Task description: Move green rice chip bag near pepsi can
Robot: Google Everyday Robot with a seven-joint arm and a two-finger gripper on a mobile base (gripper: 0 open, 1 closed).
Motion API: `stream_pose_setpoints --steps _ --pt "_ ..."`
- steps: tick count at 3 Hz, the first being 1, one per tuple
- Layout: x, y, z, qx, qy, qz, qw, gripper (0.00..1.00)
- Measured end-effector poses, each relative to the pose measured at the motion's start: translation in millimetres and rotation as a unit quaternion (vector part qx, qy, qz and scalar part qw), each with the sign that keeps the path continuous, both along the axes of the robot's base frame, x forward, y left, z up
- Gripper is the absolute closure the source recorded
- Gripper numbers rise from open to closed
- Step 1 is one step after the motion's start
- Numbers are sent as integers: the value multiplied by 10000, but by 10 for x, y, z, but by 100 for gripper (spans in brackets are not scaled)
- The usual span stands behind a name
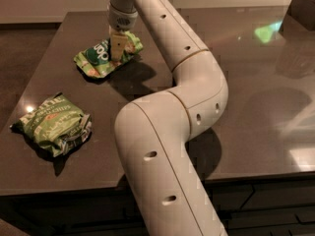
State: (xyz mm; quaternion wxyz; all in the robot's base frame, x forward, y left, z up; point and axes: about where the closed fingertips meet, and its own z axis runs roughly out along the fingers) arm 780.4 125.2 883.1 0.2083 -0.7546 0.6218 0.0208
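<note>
Colours, dark grey-brown table [256, 107]
Chip bag [96, 60] bright green, dark green logo, white lettering. Tan gripper [117, 45] over chip bag. Olive bag [51, 124] front-left of it. Arm [162, 146] cream.

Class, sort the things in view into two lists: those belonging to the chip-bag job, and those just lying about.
Job: green rice chip bag, at the far side of the table; claw, down on that bag. Pepsi can: not in view.
Lying about: olive-green bag, near the front edge.
</note>
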Motion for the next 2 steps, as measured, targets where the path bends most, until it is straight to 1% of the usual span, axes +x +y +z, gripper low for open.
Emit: stream_pose_setpoints --steps 1,2 --pt "-18 -62 105 18 -34 -115 9999 80" --pt "-95 -135 282 -49 -74 -249 9997 100"
